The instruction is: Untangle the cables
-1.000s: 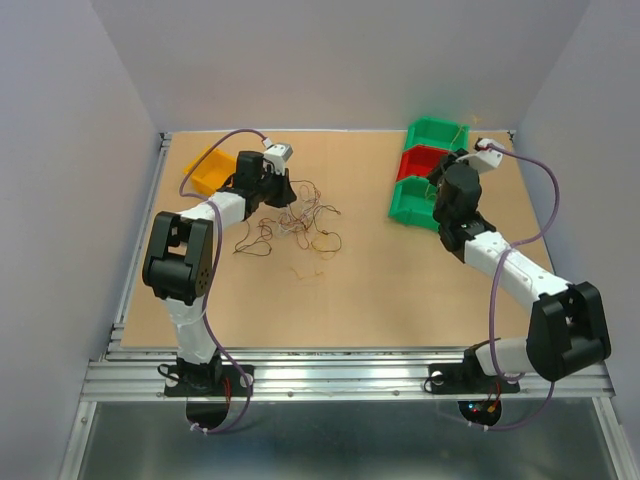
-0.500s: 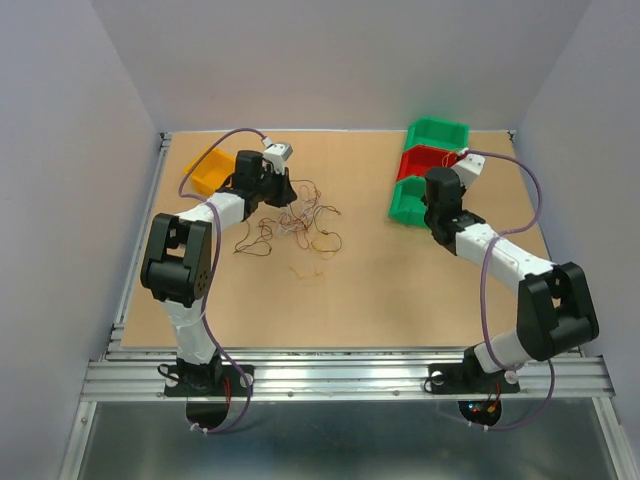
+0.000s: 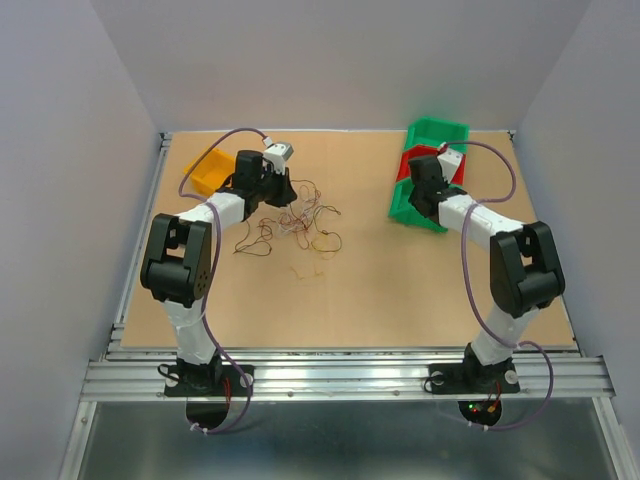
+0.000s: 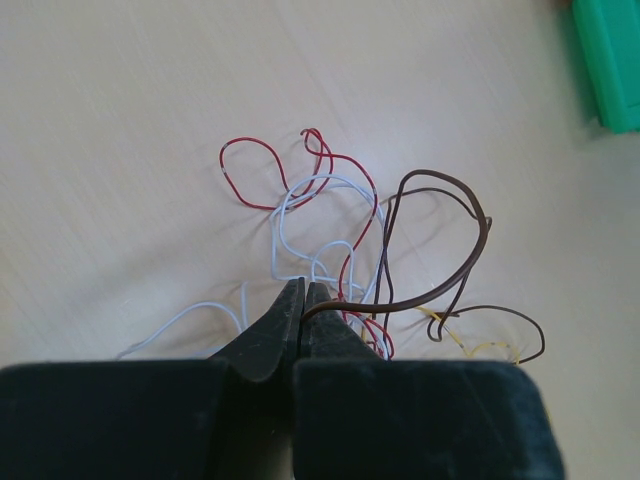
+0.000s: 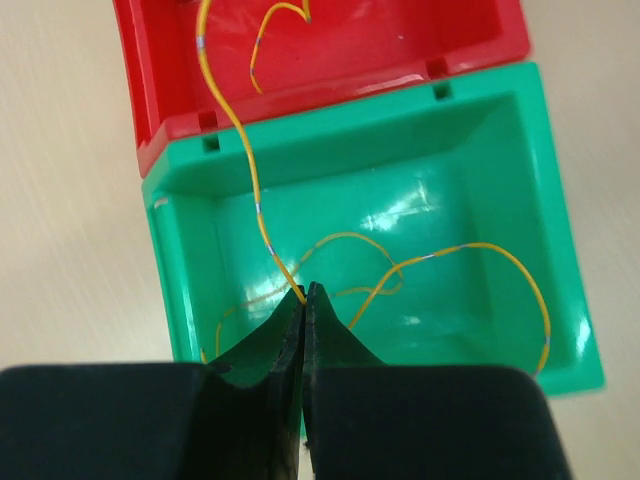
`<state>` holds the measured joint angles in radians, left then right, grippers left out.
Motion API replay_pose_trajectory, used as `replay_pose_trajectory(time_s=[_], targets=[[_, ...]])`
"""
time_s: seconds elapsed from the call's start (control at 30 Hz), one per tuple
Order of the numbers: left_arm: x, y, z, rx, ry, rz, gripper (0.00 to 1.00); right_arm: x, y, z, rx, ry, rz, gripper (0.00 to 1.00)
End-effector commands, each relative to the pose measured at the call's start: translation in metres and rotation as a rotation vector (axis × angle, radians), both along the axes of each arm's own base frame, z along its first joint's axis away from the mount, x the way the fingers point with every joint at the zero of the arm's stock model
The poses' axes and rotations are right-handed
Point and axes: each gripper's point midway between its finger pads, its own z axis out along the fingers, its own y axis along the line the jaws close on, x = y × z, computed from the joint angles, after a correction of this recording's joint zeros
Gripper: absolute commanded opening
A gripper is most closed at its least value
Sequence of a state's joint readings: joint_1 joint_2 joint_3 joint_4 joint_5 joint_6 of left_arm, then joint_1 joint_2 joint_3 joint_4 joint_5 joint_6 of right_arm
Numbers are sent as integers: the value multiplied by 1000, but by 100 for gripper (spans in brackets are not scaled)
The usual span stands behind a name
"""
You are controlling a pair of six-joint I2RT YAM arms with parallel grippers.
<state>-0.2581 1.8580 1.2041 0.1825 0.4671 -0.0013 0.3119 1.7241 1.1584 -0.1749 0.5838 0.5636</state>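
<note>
Closest in the left wrist view, the left gripper (image 4: 303, 295) is seen with its jaws pressed together. A brown cable (image 4: 487, 228) appears to be pinched at their very tips, from where it arches up and to the right. Just beyond the tips, the cables (image 3: 300, 222) are found on the table (image 3: 380, 290) as a loose knot, in which a white cable (image 4: 335, 179) and a red cable (image 4: 250, 140) are looped through each other and crossed by the brown one. On the other side, the right gripper (image 5: 304, 295) is likewise closed, with a yellow cable (image 5: 256, 205) nipped between its tips above the green bin (image 5: 170, 260); that strand is draped over the shared wall into the red bin (image 5: 480, 40) behind. The step in hand is judged to be the sorting of one freed strand, with the next held ready to be drawn from the knot. A slow pull away from the clump would be called for on the left, since the brown loop is threaded by red and white and the whole knot could be dragged along. Farther off, a yellow bin (image 3: 205, 172) is set beside the left arm, and a second green bin (image 3: 440, 130) is placed at the back edge.
</note>
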Motion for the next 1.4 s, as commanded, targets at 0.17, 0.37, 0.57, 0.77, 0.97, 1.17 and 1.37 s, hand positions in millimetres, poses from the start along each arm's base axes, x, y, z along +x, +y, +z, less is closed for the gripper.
replay_pose_trajectory(time_s=[0.17, 0.37, 0.57, 0.77, 0.97, 1.17, 1.37], targets=[[1, -5, 30, -6, -89, -26, 0, 58, -8, -2, 45, 34, 91, 1], [1, -5, 29, -3, -89, -24, 0, 62, -8, -18, -12, 94, 179, 1], [2, -4, 30, 3, -94, -21, 0, 46, -5, -14, 6, 92, 210, 10], [1, -5, 31, 4, -96, -23, 0, 26, -19, 28, -14, 4, 162, 27], [-3, -11, 36, 21, -122, -30, 0, 17, -29, 75, -29, -99, 116, 42], [-4, -13, 35, 31, -125, -36, 0, 43, -20, 91, -28, -132, 156, 52], [-5, -14, 33, 40, -123, -35, 0, 86, -7, 91, -33, -140, 196, 64]])
